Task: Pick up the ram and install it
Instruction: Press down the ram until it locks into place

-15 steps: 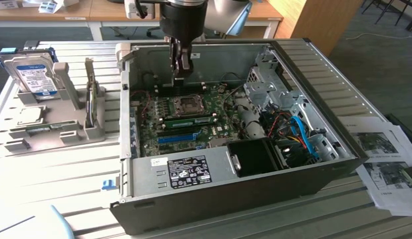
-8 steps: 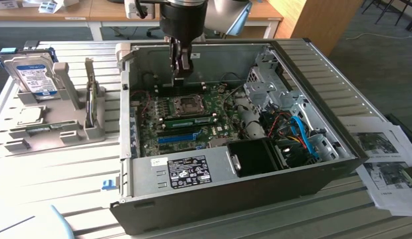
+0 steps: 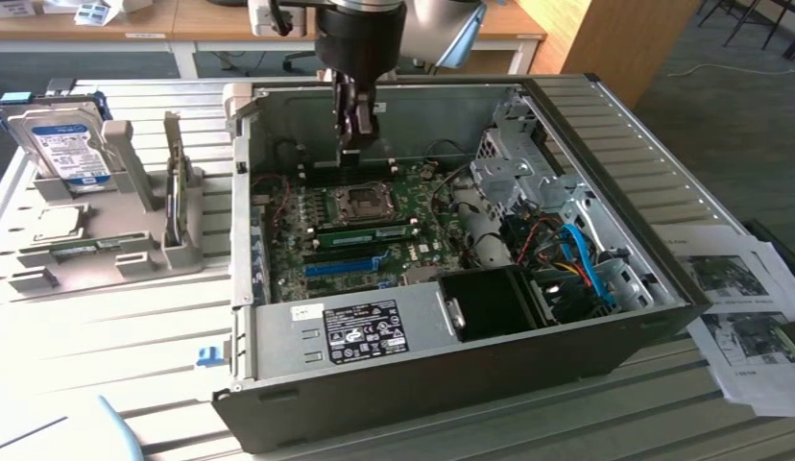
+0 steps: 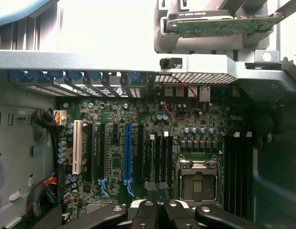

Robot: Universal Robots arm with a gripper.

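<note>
My gripper (image 3: 355,144) hangs inside the open computer case (image 3: 654,240), above the back part of the motherboard (image 3: 359,240) and just behind the processor socket (image 3: 360,200). Its black fingers (image 4: 147,211) are shut against each other with nothing between them. The ram (image 4: 219,26), a long green board, stands outside the case in a grey holder (image 4: 162,40). In the exterior view it is the low green stick at the holder's front, at that view's left. Black slots (image 4: 160,157) run between the blue slot (image 4: 127,152) and the socket (image 4: 198,183).
The grey holder (image 3: 116,259) also carries a hard drive (image 3: 62,144) and a square silver chip (image 3: 59,223). A pale green strip (image 3: 372,232) lies along the slots before the socket. Drive cage (image 3: 513,158), cables (image 3: 570,254) and fan (image 3: 493,303) crowd the case's right. Papers (image 3: 743,317) lie beside it.
</note>
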